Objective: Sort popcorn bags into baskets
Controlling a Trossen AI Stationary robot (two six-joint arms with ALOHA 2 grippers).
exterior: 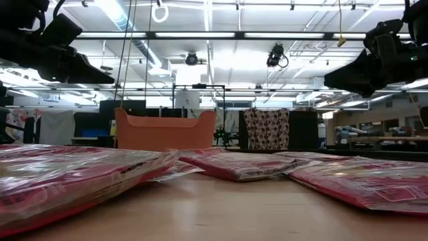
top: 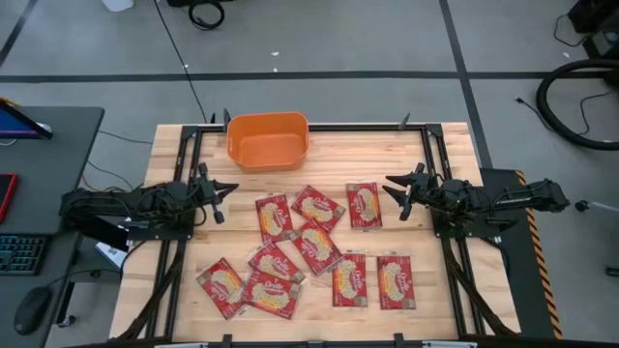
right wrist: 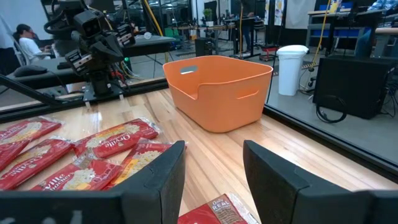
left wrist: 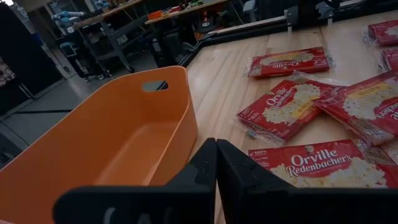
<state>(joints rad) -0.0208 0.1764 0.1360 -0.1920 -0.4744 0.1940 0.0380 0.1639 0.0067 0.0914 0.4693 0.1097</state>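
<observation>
Several red popcorn bags [top: 317,246] with cream-yellow centres lie flat on the wooden table; some overlap at their edges. They also show in the left wrist view [left wrist: 283,112] and the right wrist view [right wrist: 112,137]. The empty orange basket [top: 268,140] stands on its base at the table's far edge. My left gripper [top: 225,192] hovers shut left of the bags, above the table, with the basket [left wrist: 118,143] just beyond its fingertips [left wrist: 216,155]. My right gripper [top: 390,186] hovers open right of the bags, beside the bag [top: 364,205] nearest it, its fingers standing apart [right wrist: 213,168]. Neither touches anything.
Black rails [top: 430,164] run along the table's left, right and far sides. Bare wood [top: 455,290] lies at the table's right and near-left parts. A desk with a keyboard [top: 19,253] and mouse stands left of the table. A person [right wrist: 28,40] sits in the room behind.
</observation>
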